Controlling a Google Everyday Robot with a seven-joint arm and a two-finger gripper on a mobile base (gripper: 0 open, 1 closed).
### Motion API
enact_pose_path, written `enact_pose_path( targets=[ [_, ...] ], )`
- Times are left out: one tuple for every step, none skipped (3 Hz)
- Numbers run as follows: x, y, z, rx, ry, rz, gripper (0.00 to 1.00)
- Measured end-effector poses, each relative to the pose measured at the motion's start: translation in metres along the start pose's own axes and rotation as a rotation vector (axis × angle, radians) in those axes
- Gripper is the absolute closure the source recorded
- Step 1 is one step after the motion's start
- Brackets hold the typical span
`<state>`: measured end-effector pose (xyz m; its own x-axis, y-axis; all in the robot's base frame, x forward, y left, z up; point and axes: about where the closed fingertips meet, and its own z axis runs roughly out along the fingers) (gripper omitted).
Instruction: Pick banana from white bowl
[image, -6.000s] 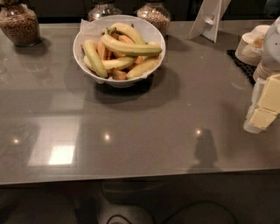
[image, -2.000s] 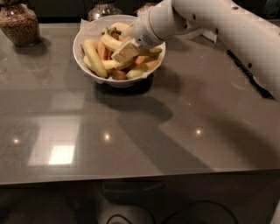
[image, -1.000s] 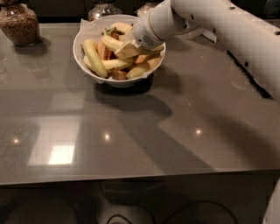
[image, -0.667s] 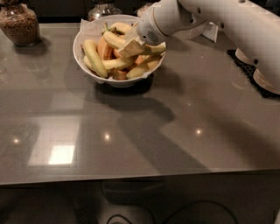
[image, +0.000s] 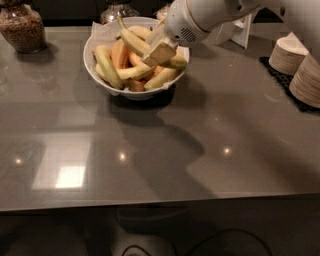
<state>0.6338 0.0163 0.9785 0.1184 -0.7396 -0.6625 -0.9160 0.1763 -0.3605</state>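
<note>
Banana (image: 131, 40) is clamped between the fingers (image: 161, 52) of the gripper (image: 159, 50), which are closed narrow on it past mid-length. It lies tilted, with the stem end up and to the left of the fingers. The white bowl (image: 125, 93) sits directly beneath the fingers, and the other fruit pieces (image: 114, 67) lie below and left of them. Stacked paper bowls (image: 290, 53) stand well to their right.

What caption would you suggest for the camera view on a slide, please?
The gripper, down in the white bowl on the grey table, grips the banana.
</note>
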Motion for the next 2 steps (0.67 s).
enact_pose_path(
  targets=[
    [-0.005,0.026,-0.025,-0.064,0.033,-0.021,1.00],
    [-0.005,0.047,-0.046,-0.129,0.080,-0.025,1.00]
  ],
)
